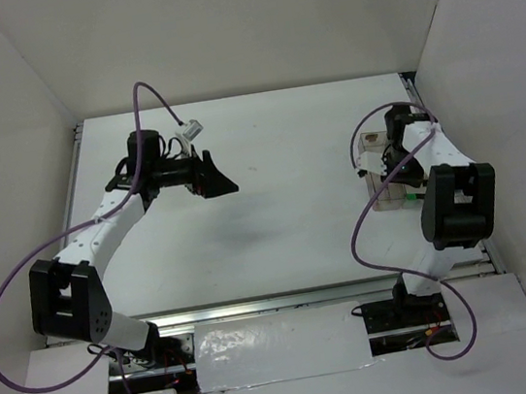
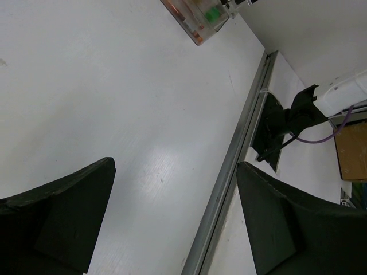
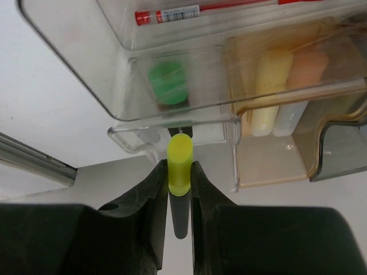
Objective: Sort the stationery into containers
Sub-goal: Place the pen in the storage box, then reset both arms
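My right gripper (image 3: 179, 166) is shut on the black highlighter with the yellow cap (image 3: 179, 163), held just in front of the clear desk organiser (image 3: 189, 97). Inside the organiser I see the green-capped highlighter (image 3: 168, 83), the thin red pen (image 3: 172, 14), the pale yellow stick (image 3: 268, 91) and the orange-capped marker (image 3: 303, 77) in the tan section. In the top view the right gripper (image 1: 397, 160) is over the organiser (image 1: 372, 157) at the right edge. My left gripper (image 1: 225, 185) is open and empty over the left middle of the table; its wrist view shows the organiser (image 2: 195, 17) far off.
The white table (image 1: 284, 204) is walled by white panels on three sides. A metal rail (image 2: 229, 172) runs along the table's near edge. Purple cables (image 1: 376, 230) loop around both arms.
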### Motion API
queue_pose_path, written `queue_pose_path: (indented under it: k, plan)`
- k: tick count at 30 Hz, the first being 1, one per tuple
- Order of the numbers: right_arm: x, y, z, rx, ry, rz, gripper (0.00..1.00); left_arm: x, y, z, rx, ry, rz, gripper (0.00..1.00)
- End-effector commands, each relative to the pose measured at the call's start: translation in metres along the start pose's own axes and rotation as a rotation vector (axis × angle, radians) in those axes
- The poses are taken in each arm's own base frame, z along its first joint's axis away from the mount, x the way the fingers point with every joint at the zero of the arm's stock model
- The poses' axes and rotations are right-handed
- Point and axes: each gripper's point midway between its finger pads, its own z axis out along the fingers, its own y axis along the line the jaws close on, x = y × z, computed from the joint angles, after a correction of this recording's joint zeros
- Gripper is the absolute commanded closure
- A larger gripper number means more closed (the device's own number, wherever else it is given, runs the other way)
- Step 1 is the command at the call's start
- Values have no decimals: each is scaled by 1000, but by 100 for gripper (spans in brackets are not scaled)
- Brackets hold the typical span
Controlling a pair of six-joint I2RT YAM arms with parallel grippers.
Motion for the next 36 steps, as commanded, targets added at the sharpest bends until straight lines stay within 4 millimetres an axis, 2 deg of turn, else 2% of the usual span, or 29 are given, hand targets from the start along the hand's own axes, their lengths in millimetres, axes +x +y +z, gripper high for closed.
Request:
queue_pose_path:
  k: [1,4,5,8,11,15,16,19,20,21,22,23,25,26,27,28,29,30,31,32,33,34,36]
  plan:
    - [4,-14,-10,28,57,52,91,-21,-4,-4,9,-34,81,1]
    - [1,-13,-6,-4,79,66,83,-22,-3,-6,4,-39,87,1]
    - [2,-12,-6,-3,91,78,74,-24,-4,-7,1,-42,92,1]
    - [0,-12,-3,9,99,75,61,-26,-2,-7,-16,-44,91,1]
    - [-2,-16,-7,33,87,79,56,-32,-3,-10,-41,-53,101,1]
    - [-2,-24,-29,77,70,90,55,-44,-9,-18,-80,-78,107,1]
    - [-1,-27,-40,103,60,101,55,-45,-8,-21,-102,-80,102,1]
    - [-6,-43,-96,198,-33,148,54,-57,-15,-32,-154,-103,145,1]
    - [-7,-53,-133,256,-90,173,53,-59,-12,-38,-198,-104,160,1]
    - [-12,-58,-155,294,-147,200,52,-60,-10,-43,-222,-104,158,1]
    - [-27,-60,-172,301,-260,263,50,-60,-5,-46,-256,-106,140,1]
    - [-29,-66,-210,370,-332,310,44,-58,8,-53,-337,-106,91,1]
    - [-59,-62,-237,351,-523,409,30,-56,24,-63,-395,-98,52,1]
    - [-69,-60,-258,376,-606,439,23,-53,34,-73,-427,-96,18,1]
    - [-79,-57,-267,373,-678,473,22,-53,41,-80,-452,-103,4,1]
    - [-90,-52,-274,341,-765,588,8,-49,50,-84,-479,-105,-13,1]
    - [-113,-56,-275,310,-877,611,5,-50,63,-99,-542,-127,-26,1]
    - [-120,-46,-293,295,-985,720,2,-49,70,-106,-571,-135,-40,1]
    - [-145,-49,-289,268,-1076,719,0,-41,78,-112,-594,-130,-57,1]
    - [-152,-40,-303,268,-1148,740,0,-40,91,-129,-640,-151,-92,1]
    - [-169,-33,-303,208,-1194,774,0,-30,101,-137,-677,-146,-136,1]
    - [-178,-32,-292,175,-1199,779,0,-26,106,-143,-690,-141,-154,1]
    - [-186,-29,-283,132,-1202,816,0,-15,119,-161,-727,-143,-194,1]
